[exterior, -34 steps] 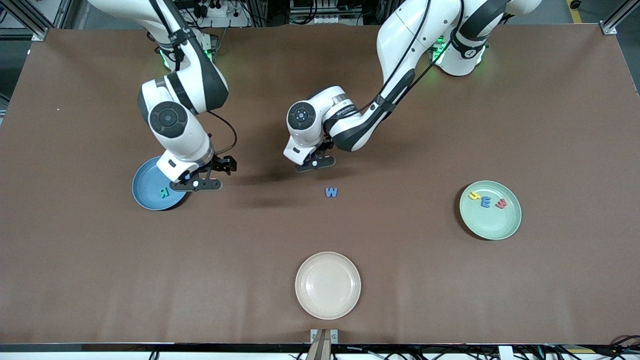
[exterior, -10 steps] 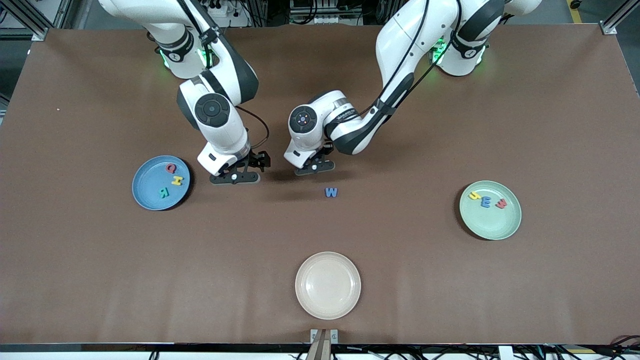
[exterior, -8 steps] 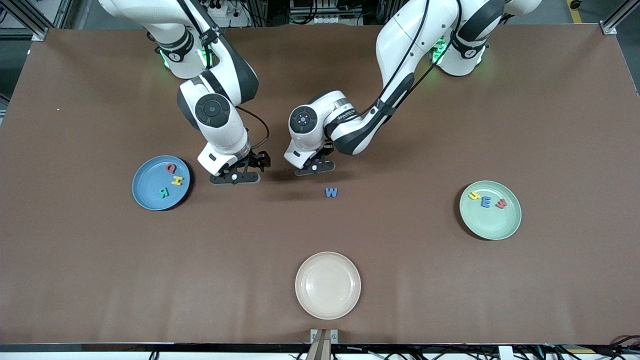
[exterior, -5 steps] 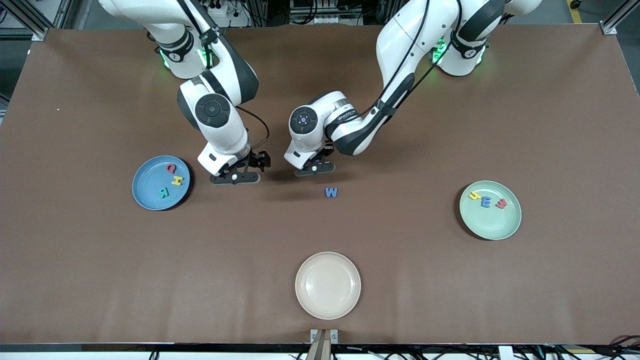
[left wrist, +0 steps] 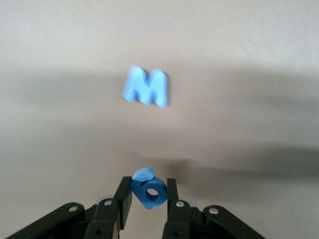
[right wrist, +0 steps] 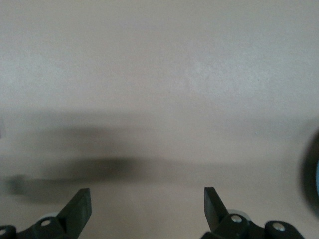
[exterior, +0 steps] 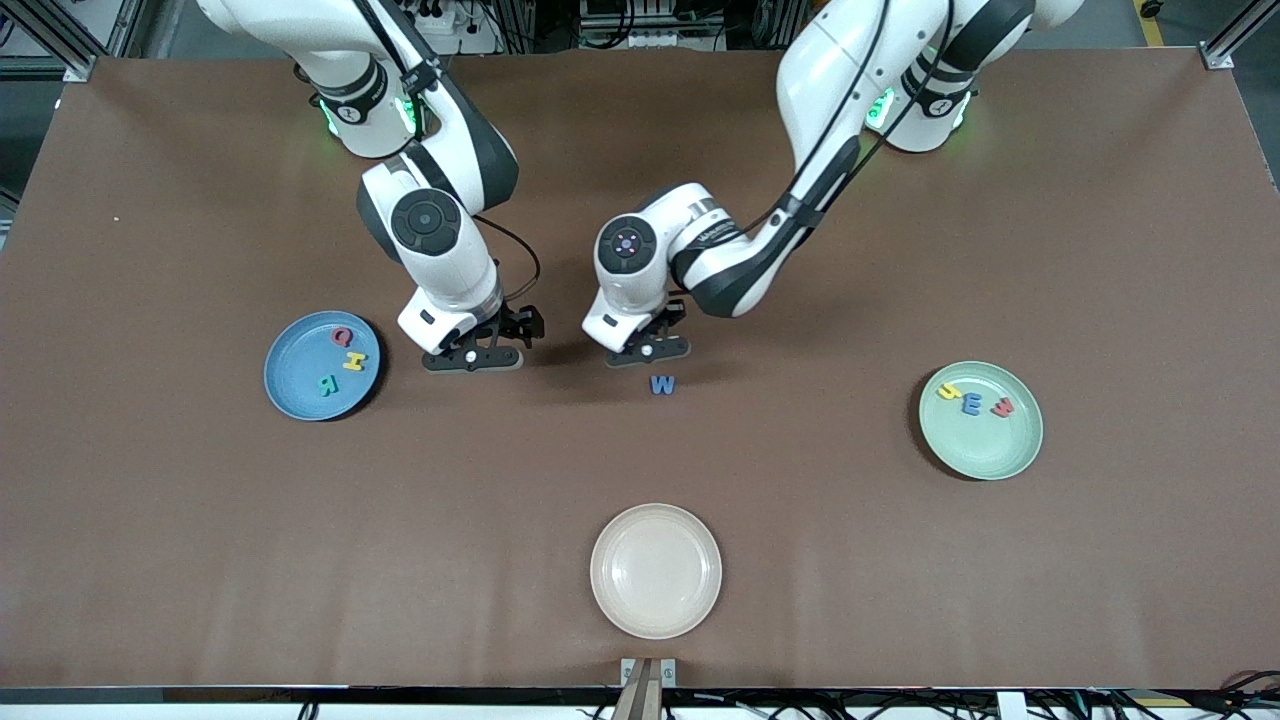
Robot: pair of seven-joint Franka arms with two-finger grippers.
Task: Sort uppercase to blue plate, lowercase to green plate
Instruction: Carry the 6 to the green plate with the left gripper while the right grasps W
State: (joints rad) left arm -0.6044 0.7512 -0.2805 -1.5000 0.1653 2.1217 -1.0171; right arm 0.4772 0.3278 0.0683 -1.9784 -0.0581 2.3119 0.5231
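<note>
My left gripper (exterior: 648, 350) is shut on a small blue lowercase letter with a round hole, the g (left wrist: 141, 195), pinched between its fingers (left wrist: 172, 191). It hangs low over the bare table right beside the blue uppercase W (exterior: 662, 384), which lies flat; the left wrist view also shows that W (left wrist: 145, 92). My right gripper (exterior: 470, 358) stands open and holds nothing, over bare table between the blue plate (exterior: 295, 395) and the W. The red Q (exterior: 342, 337), yellow H (exterior: 355, 360) and teal R (exterior: 327, 384) lie in the blue plate. The yellow h (exterior: 948, 392), blue m (exterior: 971, 403) and red w (exterior: 1002, 406) lie in the green plate (exterior: 985, 450).
A beige plate (exterior: 655, 622) with nothing in it sits near the table's front edge, nearer to the camera than the W. Only brown table shows in the right wrist view between the spread fingers (right wrist: 79, 206).
My left gripper has closed on its blue letter right beside the W. The right gripper left the blue plate seconds ago and has barely moved in the last second.
</note>
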